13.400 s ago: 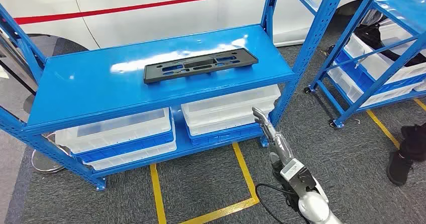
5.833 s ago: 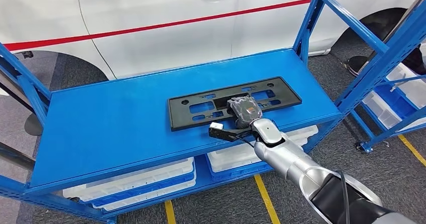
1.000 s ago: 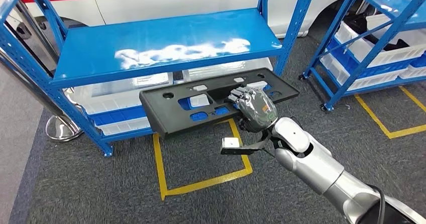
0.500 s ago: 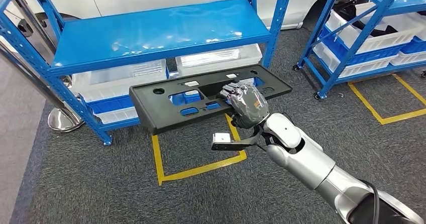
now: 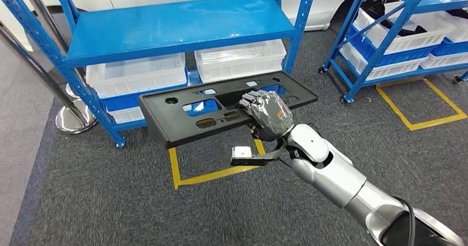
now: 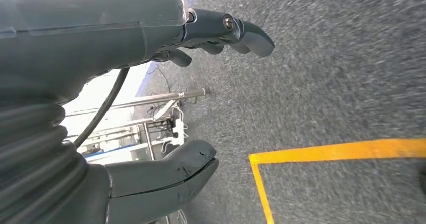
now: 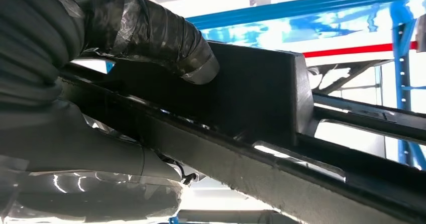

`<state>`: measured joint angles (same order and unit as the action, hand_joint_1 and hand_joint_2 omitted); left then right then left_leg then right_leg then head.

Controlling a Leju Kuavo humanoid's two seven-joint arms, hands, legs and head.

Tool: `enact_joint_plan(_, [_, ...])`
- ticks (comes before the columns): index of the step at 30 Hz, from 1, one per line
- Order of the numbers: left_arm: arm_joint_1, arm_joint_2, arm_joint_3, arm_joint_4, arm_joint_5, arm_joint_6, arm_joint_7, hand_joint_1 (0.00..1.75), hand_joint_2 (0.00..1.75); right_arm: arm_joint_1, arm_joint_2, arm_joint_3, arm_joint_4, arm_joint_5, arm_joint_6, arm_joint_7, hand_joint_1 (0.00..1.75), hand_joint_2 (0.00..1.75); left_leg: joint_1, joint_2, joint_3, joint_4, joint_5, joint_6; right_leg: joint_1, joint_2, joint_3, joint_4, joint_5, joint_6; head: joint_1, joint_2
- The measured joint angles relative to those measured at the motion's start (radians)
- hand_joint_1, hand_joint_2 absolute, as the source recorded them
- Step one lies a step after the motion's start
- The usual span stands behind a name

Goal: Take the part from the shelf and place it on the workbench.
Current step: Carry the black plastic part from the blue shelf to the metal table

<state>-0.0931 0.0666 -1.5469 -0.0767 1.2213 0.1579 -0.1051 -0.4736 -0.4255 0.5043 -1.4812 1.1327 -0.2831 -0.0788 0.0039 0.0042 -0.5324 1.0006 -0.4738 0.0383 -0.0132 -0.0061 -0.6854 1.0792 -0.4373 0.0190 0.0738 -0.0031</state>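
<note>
The part is a long flat black plastic plate (image 5: 182, 116) with rectangular cut-outs. My right hand (image 5: 269, 113) grips it near its middle, holding it level in the air in front of the blue shelf (image 5: 176, 28). In the right wrist view the thumb (image 7: 150, 35) lies over the plate's dark edge (image 7: 261, 148). In the left wrist view my left hand (image 6: 150, 83) hangs above the grey carpet with its fingers (image 6: 231, 30) apart and nothing in them.
White bins (image 5: 240, 58) sit on the shelf's lower level. A second blue rack (image 5: 408, 31) with white bins stands at the right. Yellow floor lines (image 5: 221, 171) mark the carpet. A chrome post base (image 5: 74, 119) stands at the left.
The whole view has shifted as I back away from the shelf. The plate stays in my right hand, now farther from the shelf.
</note>
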Motion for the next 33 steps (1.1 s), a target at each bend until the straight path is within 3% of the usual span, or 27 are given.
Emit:
enact_joint_plan(2, [0.0,-0.001,0.0,0.0,0.003,0.0,-0.001,0.0,1.75,-0.001,-0.001,0.0,0.001,-0.001,-0.001,0.0,1.75,1.75,-0.001,0.004,-0.029,0.001,0.024,0.01,-0.001,0.002,-0.031,0.11,-0.101,0.006,0.0,0.0])
enact_joint_plan(3, [0.0,-0.001,0.0,0.0,0.004,0.0,-0.002,0.0,1.75,-0.001,-0.001,0.0,0.002,-0.001,-0.001,0.0,1.75,1.75,-0.002,0.005,-0.045,0.002,0.036,0.011,-0.002,0.002,-0.044,0.175,-0.138,0.009,0.0,0.0])
enact_joint_plan(4, [0.0,-0.001,0.0,0.0,0.005,0.0,-0.003,0.0,1.75,-0.001,-0.001,0.001,0.003,-0.001,-0.001,0.0,1.75,1.75,-0.003,0.005,-0.063,0.004,0.047,0.011,-0.002,0.002,-0.046,0.221,-0.147,0.011,0.0,0.0])
enact_joint_plan(5, [0.0,-0.001,0.0,0.0,0.006,0.0,-0.004,0.0,1.75,-0.002,-0.001,0.001,0.004,-0.001,-0.001,0.0,1.75,1.75,-0.003,0.005,-0.08,0.008,0.058,0.01,-0.002,0.002,-0.035,0.239,-0.134,0.012,0.0,0.0])
enact_joint_plan(6, [0.0,-0.002,0.0,0.0,0.006,0.0,-0.005,0.0,1.75,-0.003,-0.001,0.001,0.005,-0.001,-0.001,0.0,1.75,1.75,-0.003,0.005,-0.098,0.012,0.068,0.008,-0.002,0.002,-0.005,0.221,-0.107,0.012,0.0,0.0])
enact_joint_plan(7, [0.0,-0.002,0.0,0.0,0.007,0.0,-0.006,0.0,1.75,-0.006,-0.001,0.001,0.006,-0.001,-0.001,0.0,1.75,1.75,-0.003,0.005,-0.113,0.017,0.077,0.005,-0.002,0.002,0.042,0.169,-0.083,0.01,0.0,0.0])
enact_joint_plan(9, [0.0,-0.004,0.0,0.0,0.008,0.0,-0.007,0.0,1.75,-0.013,-0.001,0.001,0.006,-0.001,-0.001,0.0,1.75,1.75,-0.005,0.005,-0.134,0.026,0.094,-0.004,0.0,0.002,0.145,0.029,-0.085,0.001,-0.001,0.0])
enact_joint_plan(10, [0.0,-0.004,0.0,0.0,0.008,0.0,-0.008,0.0,1.75,-0.016,-0.001,0.002,0.005,-0.001,-0.002,0.0,1.75,1.75,-0.006,0.005,-0.138,0.026,0.102,-0.009,0.003,0.002,0.177,-0.021,-0.095,-0.004,-0.001,0.0])
enact_joint_plan(11, [0.001,-0.004,0.0,0.0,0.008,0.0,-0.009,0.0,1.75,-0.018,-0.002,0.002,0.005,-0.001,-0.002,0.0,1.75,1.75,-0.007,0.005,-0.14,0.024,0.112,-0.014,0.006,0.003,0.189,-0.048,-0.104,-0.01,-0.001,0.0])
enact_joint_plan(13, [0.002,-0.004,0.0,0.0,0.008,0.0,-0.009,0.0,1.75,-0.021,-0.002,0.002,0.006,-0.001,-0.003,0.0,1.75,1.75,-0.007,0.004,-0.143,0.018,0.127,-0.026,0.007,0.001,0.179,-0.058,-0.087,-0.023,0.0,0.0])
enact_joint_plan(15, [0.003,-0.005,0.0,0.0,0.008,0.0,-0.01,0.0,1.75,-0.024,-0.002,0.004,0.006,-0.001,-0.003,0.0,1.75,1.75,-0.006,0.0,-0.16,0.041,0.09,-0.037,0.002,-0.003,0.16,-0.065,-0.064,-0.041,-0.001,0.0])
enact_joint_plan(17, [0.004,-0.007,0.0,0.0,0.011,-0.001,-0.011,0.0,1.75,-0.025,-0.002,0.005,0.006,-0.001,-0.003,0.0,1.75,1.75,-0.002,-0.002,-0.191,0.142,-0.01,-0.046,0.0,-0.004,0.131,-0.066,-0.041,-0.052,-0.001,0.0])
enact_joint_plan(18, [0.004,-0.007,0.0,0.0,0.013,-0.002,-0.013,0.0,1.75,-0.025,-0.002,0.005,0.006,-0.002,-0.003,0.0,1.75,1.75,-0.001,-0.002,-0.205,0.21,-0.05,-0.05,0.001,-0.004,0.115,-0.066,-0.03,-0.054,-0.001,0.0])
enact_joint_plan(19, [0.004,-0.007,0.0,0.0,0.016,-0.003,-0.018,0.0,1.75,-0.025,-0.002,0.005,0.006,-0.002,-0.003,0.0,1.75,1.75,0.0,-0.002,-0.215,0.272,-0.07,-0.053,0.001,-0.003,0.1,-0.064,-0.02,-0.053,-0.001,0.0])
enact_joint_plan(20, [0.004,-0.007,0.0,0.0,0.018,-0.005,-0.023,0.0,1.75,-0.024,-0.003,0.005,0.006,-0.003,-0.004,0.0,1.75,1.75,0.0,-0.002,-0.215,0.307,-0.067,-0.054,0.001,-0.003,0.087,-0.063,-0.011,-0.052,-0.001,0.0])
enact_joint_plan(21, [0.004,-0.007,0.0,0.0,0.019,-0.008,-0.029,0.0,1.75,-0.024,-0.003,0.005,0.006,-0.005,-0.004,0.0,1.75,1.75,0.001,-0.002,-0.196,0.307,-0.046,-0.054,0.001,-0.003,0.074,-0.06,-0.003,-0.05,-0.001,0.0])
enact_joint_plan(22, [0.004,-0.007,0.0,0.0,0.021,-0.012,-0.034,0.0,1.75,-0.024,-0.004,0.005,0.006,-0.008,-0.004,0.0,1.75,1.75,0.001,-0.003,-0.161,0.269,-0.02,-0.051,0.002,-0.003,0.064,-0.058,0.004,-0.048,-0.001,0.0])
enact_joint_plan(23, [0.004,-0.006,0.0,0.0,0.023,-0.015,-0.039,0.0,1.75,-0.024,-0.005,0.005,0.006,-0.011,-0.004,0.0,1.75,1.75,0.0,-0.004,-0.109,0.198,-0.005,-0.045,0.001,-0.003,0.057,-0.056,0.009,-0.045,-0.001,0.0])
enact_joint_plan(24, [0.003,-0.006,0.0,0.0,0.024,-0.019,-0.045,0.0,1.75,-0.025,-0.005,0.005,0.006,-0.015,-0.004,0.0,1.75,1.75,-0.002,-0.005,-0.053,0.118,0.0,-0.039,0.002,-0.003,0.051,-0.054,0.015,-0.041,-0.001,0.0])
enact_joint_plan(26, [0.003,-0.005,0.0,0.0,0.025,-0.023,-0.052,0.0,1.75,-0.026,-0.007,0.005,0.006,-0.019,-0.004,0.0,1.75,1.75,-0.007,-0.006,0.014,0.012,-0.016,-0.028,0.003,-0.005,0.046,-0.054,0.025,-0.031,-0.001,0.0])
enact_joint_plan(28, [0.002,-0.005,0.0,0.001,0.025,-0.025,-0.055,0.0,1.75,-0.027,-0.007,0.005,0.006,-0.02,-0.004,0.0,1.75,1.75,-0.007,-0.006,0.02,-0.01,-0.015,-0.018,0.002,-0.006,0.043,-0.057,0.035,-0.019,-0.001,0.0])
enact_joint_plan(30, [0.002,-0.005,0.0,0.001,0.026,-0.025,-0.056,0.0,1.75,-0.028,-0.007,0.005,0.006,-0.02,-0.004,0.0,1.75,1.75,-0.006,-0.003,0.017,-0.019,-0.006,-0.009,0.003,-0.003,0.04,-0.053,0.026,-0.01,0.0,0.0])
enact_joint_plan(33, [0.004,-0.005,0.0,0.001,0.027,-0.025,-0.057,0.0,1.75,-0.031,-0.007,0.004,0.007,-0.02,-0.005,0.0,1.75,1.75,-0.013,-0.002,0.003,-0.013,-0.007,-0.009,0.003,0.001,0.042,-0.063,0.037,-0.019,0.0,0.0])
